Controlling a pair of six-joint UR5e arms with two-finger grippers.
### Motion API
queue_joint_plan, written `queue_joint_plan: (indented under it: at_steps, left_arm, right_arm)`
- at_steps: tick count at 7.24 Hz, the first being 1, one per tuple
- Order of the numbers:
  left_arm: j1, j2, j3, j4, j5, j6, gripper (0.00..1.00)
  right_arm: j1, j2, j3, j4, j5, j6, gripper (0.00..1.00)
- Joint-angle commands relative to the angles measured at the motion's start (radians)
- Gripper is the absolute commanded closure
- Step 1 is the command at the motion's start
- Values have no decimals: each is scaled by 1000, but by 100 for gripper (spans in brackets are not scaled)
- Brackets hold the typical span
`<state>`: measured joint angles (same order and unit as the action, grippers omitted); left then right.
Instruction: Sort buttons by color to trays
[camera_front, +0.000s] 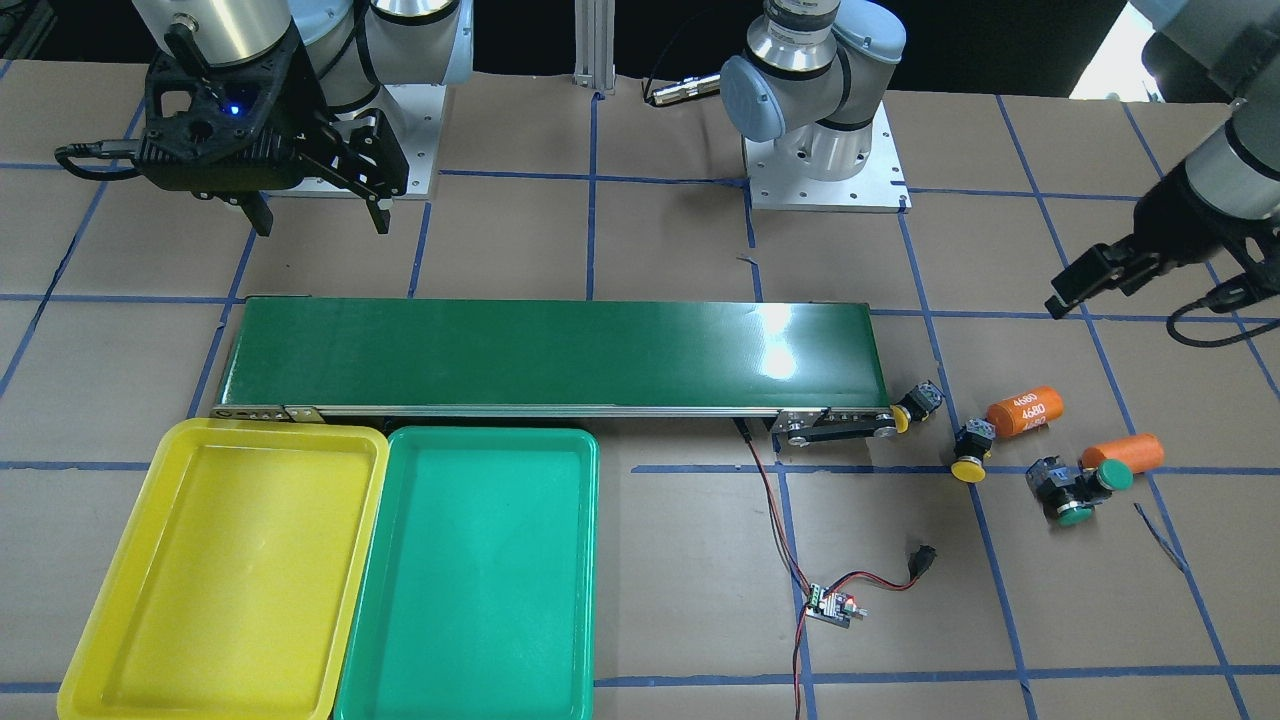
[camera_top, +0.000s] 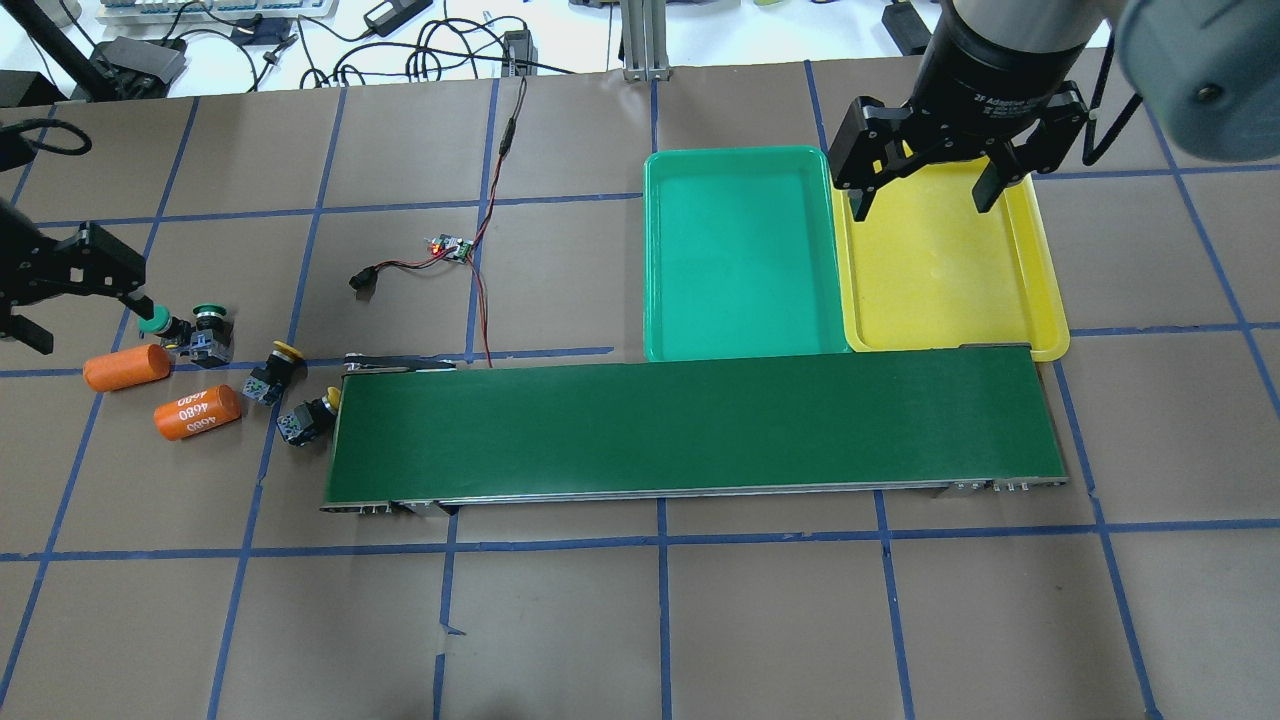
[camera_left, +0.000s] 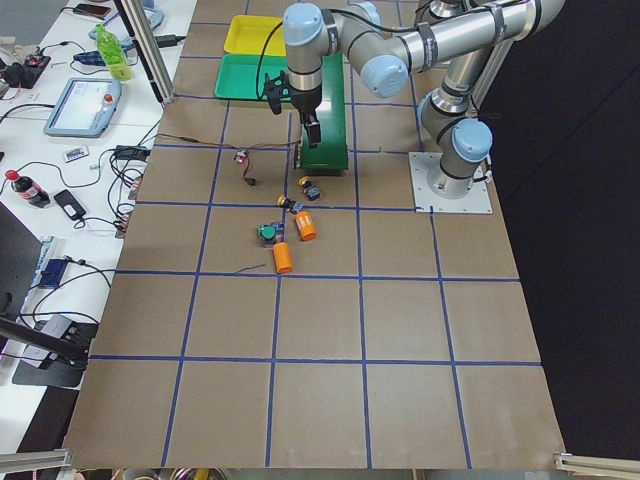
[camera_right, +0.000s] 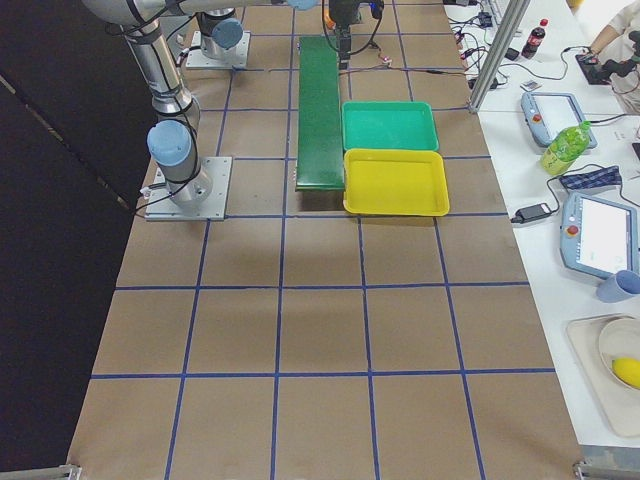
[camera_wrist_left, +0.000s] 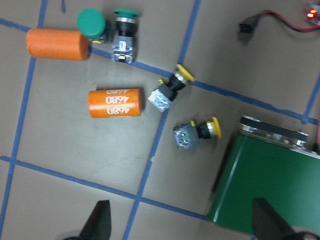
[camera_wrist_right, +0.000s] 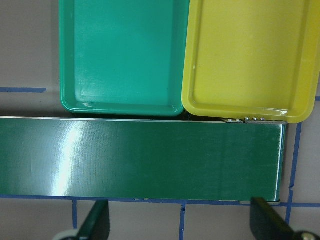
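Several buttons lie on the table off the conveyor's end. One yellow button (camera_top: 310, 415) rests against the belt's corner, and a second yellow one (camera_top: 275, 365) is beside it. Two green buttons (camera_top: 208, 325) (camera_top: 155, 322) lie close together further out. My left gripper (camera_top: 90, 325) hangs open above that cluster, holding nothing; its wrist view shows all the buttons (camera_wrist_left: 197, 132) below it. The green tray (camera_top: 650, 260) and the yellow tray (camera_top: 1045, 280) sit side by side, with nothing in them. Above the yellow tray's far edge my right gripper (camera_top: 922, 200) is open and holds nothing.
A long dark green conveyor belt (camera_top: 690, 430) lies along the trays' near side. Two orange cylinders (camera_top: 125, 367) (camera_top: 197, 412), one marked 4680, lie among the buttons. A small circuit board (camera_top: 450, 247) with red and black wires sits near the belt's end.
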<state>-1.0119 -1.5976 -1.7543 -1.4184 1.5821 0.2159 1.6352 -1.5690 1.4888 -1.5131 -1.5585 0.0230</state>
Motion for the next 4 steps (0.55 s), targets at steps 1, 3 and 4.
queue_joint_plan:
  at_steps: [1, 3, 4]
  left_arm:
    - [41, -86, -104, 195, -2, 34, 0]
    - [41, -160, -191, 404, -1, 43, 0]
    - [41, -185, -195, 411, -1, 39, 0]
  right_arm:
    - [0, 0, 1, 1, 0, -2, 0]
    - [0, 0, 1, 1, 0, 0, 0]
    - [2, 0, 2, 1, 0, 0, 0]
